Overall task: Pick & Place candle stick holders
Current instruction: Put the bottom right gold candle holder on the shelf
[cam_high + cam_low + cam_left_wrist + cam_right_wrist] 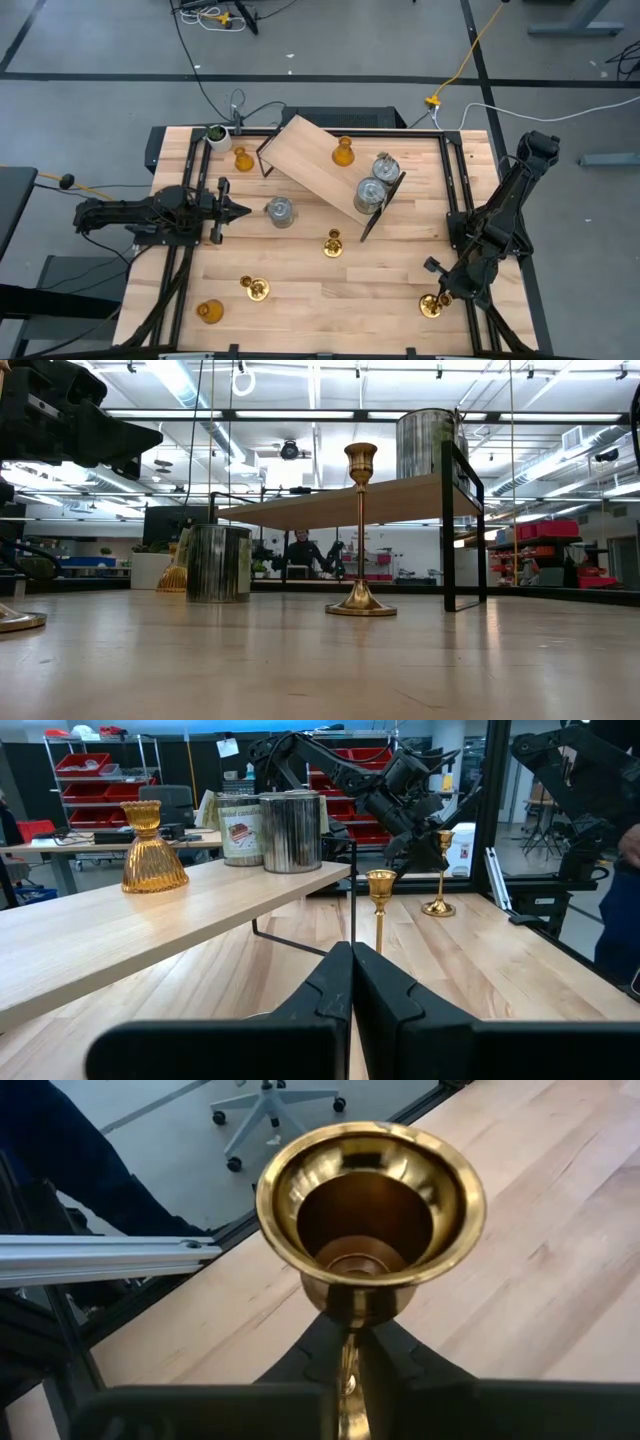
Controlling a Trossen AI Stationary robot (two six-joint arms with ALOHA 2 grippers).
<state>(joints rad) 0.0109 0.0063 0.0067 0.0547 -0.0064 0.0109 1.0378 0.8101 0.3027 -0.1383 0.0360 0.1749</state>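
At the near right corner of the pale wooden table (380, 290), a slim shiny brass candle stick with a round base (431, 305) is clamped by the right gripper (348, 1342), whose two dark fingers are closed on the stem just under the flared cup; the base is seen resting on the wood beside the black frame rail. A second brass stick (333, 244) stands upright near the middle of the table, and a third (257, 289) is placed toward the near left, with a squat amber-orange glass holder (209, 312) close to it at the near left corner. A silver-grey metal cylinder (280, 211) is set left of centre, just ahead of the left gripper (240, 210), which is held level above the table with its fingers pressed together on nothing. A tilted light wooden shelf on a black wire frame (320, 165) occupies the far middle; on it an amber glass holder (343, 153) and two silver-grey cylinders (376, 182) are carried, the cylinders touching each other near its right end. Another amber glass holder (243, 159) is seen on the table beside the shelf's left end, and a small white pot with a green plant (216, 136) stands at the far left corner.
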